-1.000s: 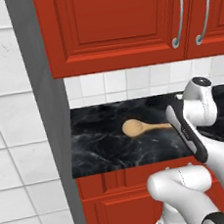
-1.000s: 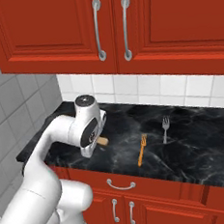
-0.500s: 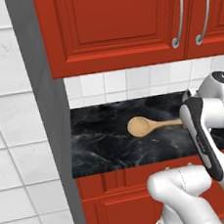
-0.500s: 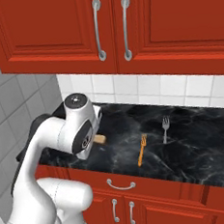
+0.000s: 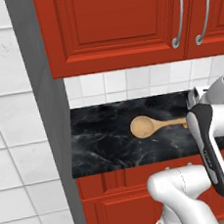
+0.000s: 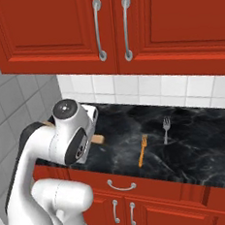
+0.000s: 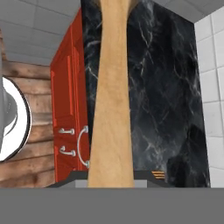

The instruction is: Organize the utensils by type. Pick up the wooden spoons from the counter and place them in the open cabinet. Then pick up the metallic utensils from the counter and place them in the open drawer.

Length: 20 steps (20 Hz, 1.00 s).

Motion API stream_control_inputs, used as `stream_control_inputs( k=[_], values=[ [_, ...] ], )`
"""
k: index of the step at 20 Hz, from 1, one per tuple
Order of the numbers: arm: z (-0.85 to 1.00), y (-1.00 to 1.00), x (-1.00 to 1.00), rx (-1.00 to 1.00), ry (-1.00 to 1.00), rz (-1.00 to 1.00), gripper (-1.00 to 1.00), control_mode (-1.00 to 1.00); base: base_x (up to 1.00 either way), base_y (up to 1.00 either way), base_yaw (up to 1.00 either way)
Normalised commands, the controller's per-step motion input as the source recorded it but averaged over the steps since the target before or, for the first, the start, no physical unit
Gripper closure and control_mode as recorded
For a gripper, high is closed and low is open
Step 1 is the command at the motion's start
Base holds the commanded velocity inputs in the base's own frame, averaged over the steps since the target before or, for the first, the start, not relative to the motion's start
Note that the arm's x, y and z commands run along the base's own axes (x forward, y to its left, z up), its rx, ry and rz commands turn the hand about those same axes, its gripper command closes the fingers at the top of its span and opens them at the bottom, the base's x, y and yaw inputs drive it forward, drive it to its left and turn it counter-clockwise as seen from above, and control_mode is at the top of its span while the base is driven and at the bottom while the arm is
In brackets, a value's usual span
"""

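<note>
Holding the wooden spoon (image 5: 149, 126) by its handle, the gripper (image 5: 192, 119) sits at the right end of it, hidden behind the arm's own joint; the hand view shows the handle (image 7: 111, 96) running straight up from between the fingertips, so I judge the jaws clamped on it, though the pads themselves are out of sight; the bowl points left over the black counter (image 5: 102, 135), and whether it touches the stone I cannot tell (a grip on the handle end would let the bowl go first into a cabinet). Further right, an orange fork (image 6: 143, 150) and a grey metal fork (image 6: 166, 128) lie apart on the counter, untouched; the red cabinets (image 6: 78, 35) above are shut.
</note>
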Motion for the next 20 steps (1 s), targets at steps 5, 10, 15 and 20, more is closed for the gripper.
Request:
stream_control_inputs(
  k=[5,10,15,20],
  values=[
    [0.0,0.0,0.0,0.0,0.0,0.0,1.0,-1.0,0.0,0.0,0.0],
    [0.0,-0.02,-0.33,0.02,-0.11,0.0,1.0,-1.0,0.0,0.0,0.0],
    [0.0,0.0,0.0,0.0,0.0,0.0,1.0,1.0,-0.97,-0.14,0.0],
    [0.0,0.0,0.0,0.0,0.0,0.0,1.0,1.0,-0.75,-0.21,-0.13]
  ],
)
